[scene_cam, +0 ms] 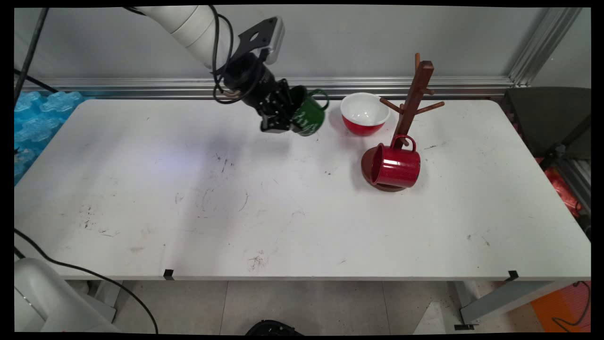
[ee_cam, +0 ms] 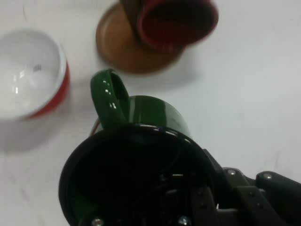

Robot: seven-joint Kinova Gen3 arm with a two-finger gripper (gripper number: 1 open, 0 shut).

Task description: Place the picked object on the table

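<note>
Carry step, by the look of it. Nearest, red mug [scene_cam: 395,165] on its side against wooden mug tree [scene_cam: 408,107]. Farther back, hand [scene_cam: 288,114] clamped on green mug [scene_cam: 308,114], lifted off worktop [scene_cam: 198,198], near red bowl [scene_cam: 364,113]. Next move needs handle kept clear of pegs.

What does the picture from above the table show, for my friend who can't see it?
A black two-finger tool on a white robot arm holds a shiny green metal mug in the air above the far side of a white table. To its right sit a red bowl with a white inside and a wooden mug tree with a red metal mug hanging low on it.
</note>
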